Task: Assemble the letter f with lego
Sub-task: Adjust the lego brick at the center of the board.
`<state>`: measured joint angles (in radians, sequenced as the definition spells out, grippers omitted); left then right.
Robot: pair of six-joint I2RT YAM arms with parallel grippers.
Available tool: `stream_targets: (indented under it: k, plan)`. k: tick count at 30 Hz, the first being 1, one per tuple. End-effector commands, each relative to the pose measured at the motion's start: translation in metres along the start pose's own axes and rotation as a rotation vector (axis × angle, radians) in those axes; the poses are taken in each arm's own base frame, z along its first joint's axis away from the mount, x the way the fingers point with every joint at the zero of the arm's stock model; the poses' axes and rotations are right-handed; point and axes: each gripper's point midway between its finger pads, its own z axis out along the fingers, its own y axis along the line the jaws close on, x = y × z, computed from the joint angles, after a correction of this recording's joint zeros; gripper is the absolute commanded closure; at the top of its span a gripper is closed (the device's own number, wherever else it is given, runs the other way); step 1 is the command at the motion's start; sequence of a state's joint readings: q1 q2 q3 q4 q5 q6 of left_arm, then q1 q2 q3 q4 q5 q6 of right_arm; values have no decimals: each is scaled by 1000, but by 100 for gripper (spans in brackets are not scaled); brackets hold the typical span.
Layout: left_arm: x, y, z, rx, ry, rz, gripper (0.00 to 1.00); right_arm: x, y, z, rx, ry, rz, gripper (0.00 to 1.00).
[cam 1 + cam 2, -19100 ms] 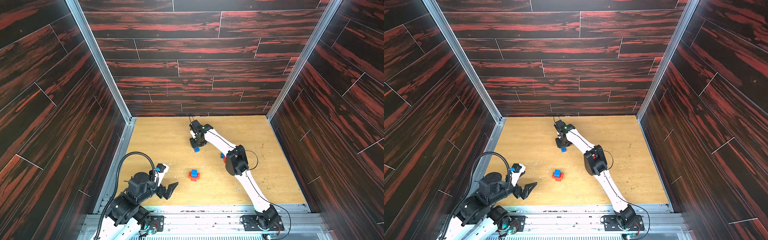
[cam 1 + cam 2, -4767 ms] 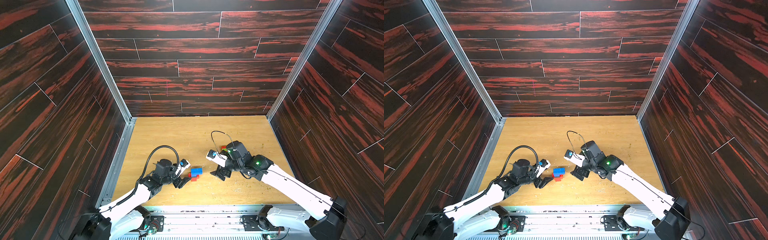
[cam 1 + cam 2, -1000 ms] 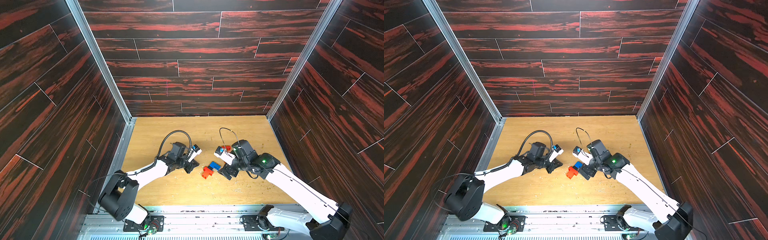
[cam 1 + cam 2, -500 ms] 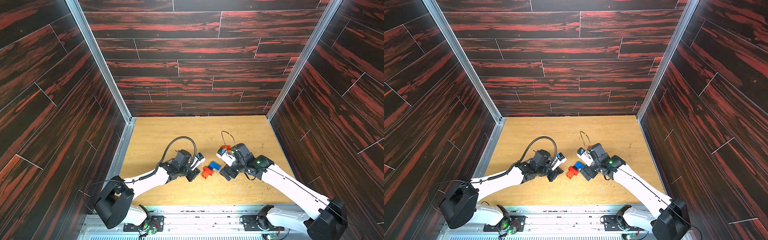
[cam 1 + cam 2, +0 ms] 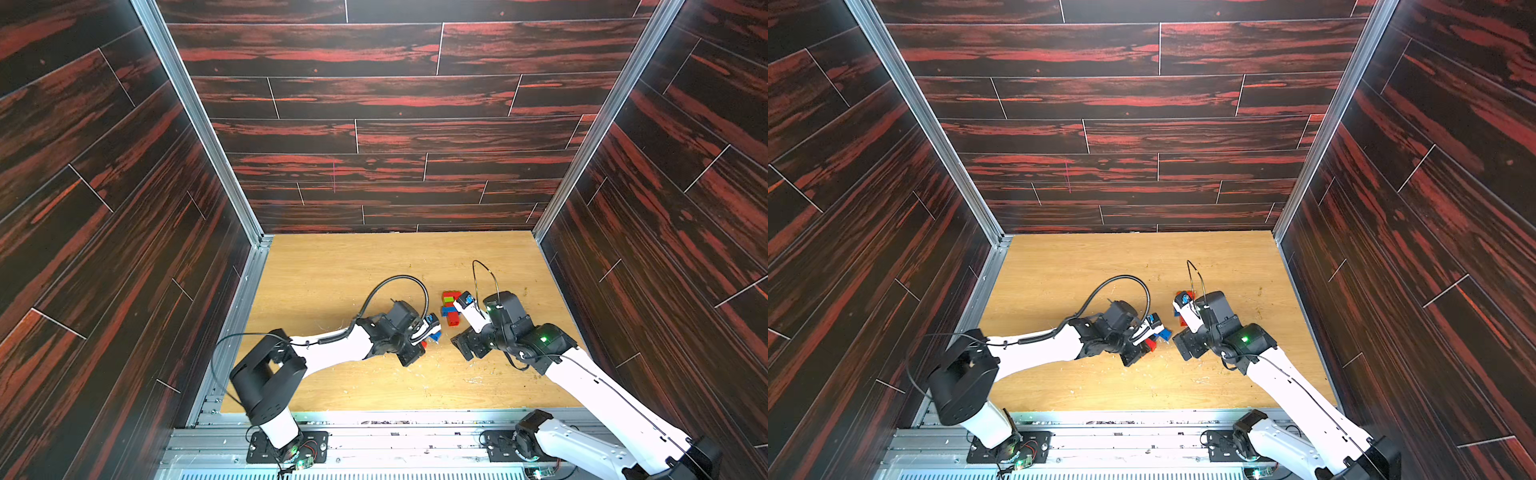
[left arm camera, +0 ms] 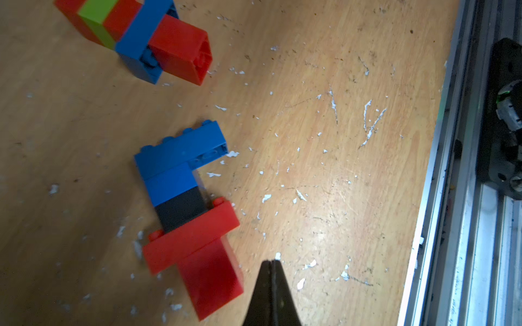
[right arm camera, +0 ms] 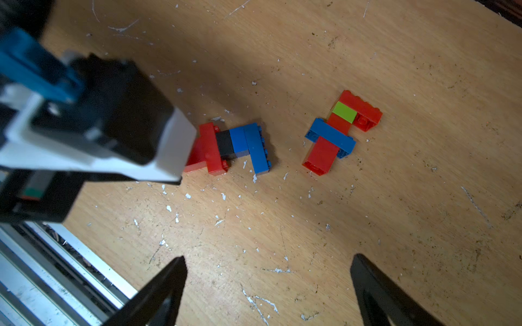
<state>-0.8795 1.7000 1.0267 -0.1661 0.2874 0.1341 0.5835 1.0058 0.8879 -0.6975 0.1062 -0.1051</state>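
Note:
Two lego assemblies lie flat on the wooden floor. One is a row of red, black and blue bricks [image 6: 180,209], also in the right wrist view [image 7: 231,146] and partly in both top views [image 5: 433,336] [image 5: 1163,333]. The other is red, lime green and blue [image 7: 336,132], in the left wrist view [image 6: 135,34] and a top view [image 5: 451,309]. My left gripper [image 6: 271,262] is shut and empty, its tip beside the first row's red end brick. My right gripper [image 7: 268,268] hangs open over bare floor, short of both assemblies.
The wooden floor [image 5: 332,282] is scratched and flecked with white chips. A metal rail [image 6: 452,197] runs along the front edge near my left gripper. Dark panelled walls close in three sides. My left wrist housing [image 7: 84,121] hides the first assembly's red end in the right wrist view.
My left arm has swung right and forward, bringing its shut tip up to the red end of the red, black and blue assembly. The right gripper has moved well to the right and up, opening wide.

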Motion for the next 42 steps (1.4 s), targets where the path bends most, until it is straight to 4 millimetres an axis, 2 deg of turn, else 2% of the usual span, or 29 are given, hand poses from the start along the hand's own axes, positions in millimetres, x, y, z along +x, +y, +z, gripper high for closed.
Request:
stream_targets:
  k: [1, 4, 5, 11, 18, 34, 42]
  plan:
    - [-12, 1, 1, -14, -3, 32, 100, -1, -1, -4, 1, 1, 29, 6]
    - [-20, 0, 5, -10, -4, 51, 100, -2, -1, -5, 0, -5, 35, 6]
    - [-16, 1, 14, -5, 20, 54, 100, -2, -1, -6, 2, -9, 38, 6]
    - [-27, 5, 33, -12, 31, 70, 100, -3, -2, -8, 7, -13, 42, 6]
    - [-31, 9, 51, -11, 70, 80, 100, -8, -3, -17, 15, -33, 41, 6]
    - [-25, 30, 76, -87, 129, 94, 100, -15, -2, -34, 10, -74, 62, 6]
    - [-29, 43, 85, -133, 140, 102, 100, -18, 10, -48, -58, -110, 42, 6]
